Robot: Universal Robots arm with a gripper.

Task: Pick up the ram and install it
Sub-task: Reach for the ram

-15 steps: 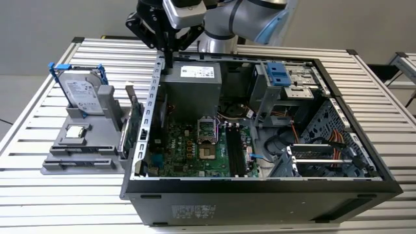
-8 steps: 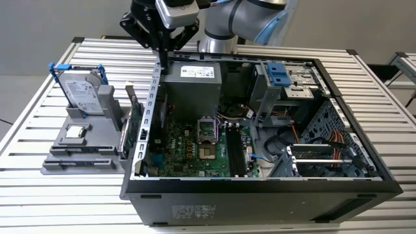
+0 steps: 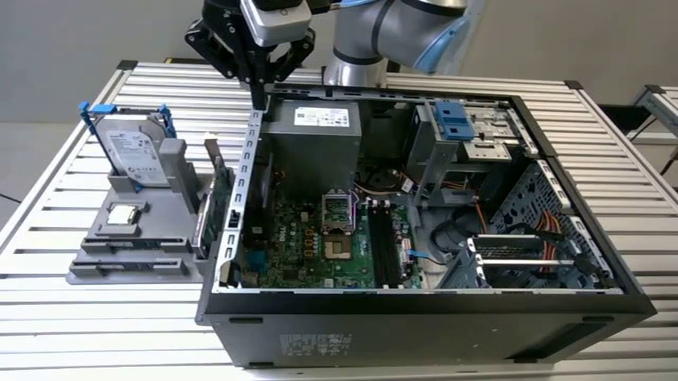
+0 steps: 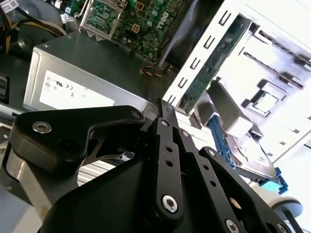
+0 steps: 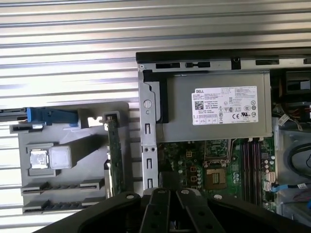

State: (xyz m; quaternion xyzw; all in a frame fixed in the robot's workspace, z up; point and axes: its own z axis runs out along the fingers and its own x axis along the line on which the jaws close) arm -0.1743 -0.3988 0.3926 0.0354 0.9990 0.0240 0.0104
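My gripper (image 3: 257, 103) hangs above the far corner of the open computer case (image 3: 250, 159), on the exterior view's left, just beside the grey power supply (image 3: 313, 135). Its two black fingers meet at a thin point with nothing between them. In the second wrist view the gripper (image 4: 164, 105) points past the case wall toward the power supply (image 4: 82, 87). The first wrist view has the gripper (image 5: 170, 192) over the case wall, with the motherboard's long black slots (image 5: 250, 165) off to one side. The ram is visible to me.
A grey fixture (image 3: 101, 270) stands outside the case on the exterior view's left. It holds an upright hard drive (image 3: 136, 151), a processor chip (image 3: 124, 213) and an upright green card with a metal bracket (image 3: 219, 202). Drive cages and cables (image 3: 509, 246) crowd the case's right half.
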